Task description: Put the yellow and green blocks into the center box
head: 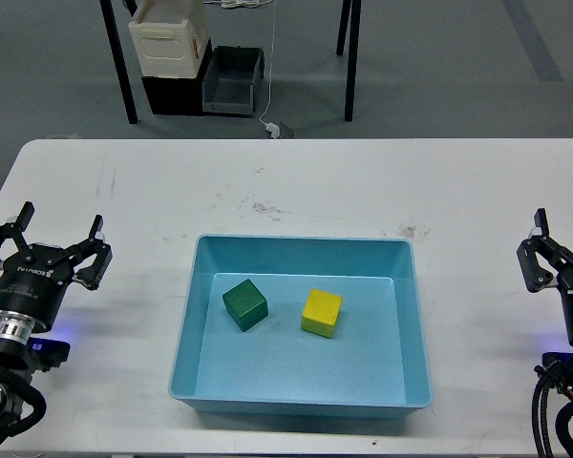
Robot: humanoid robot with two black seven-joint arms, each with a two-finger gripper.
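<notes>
A green block (244, 304) and a yellow block (322, 313) sit side by side inside the light blue box (302, 250) at the table's middle front. My left gripper (46, 247) is open and empty at the left edge of the table, well clear of the box. My right gripper (563, 250) is at the right edge, partly cut off by the frame; only one finger (533, 260) shows, and it holds nothing.
The white table (296, 181) bears faint scuff marks behind the box. Beyond the far edge stand a cream container (169, 38), a dark bin (231, 79) and black stand legs (348, 59) on the floor.
</notes>
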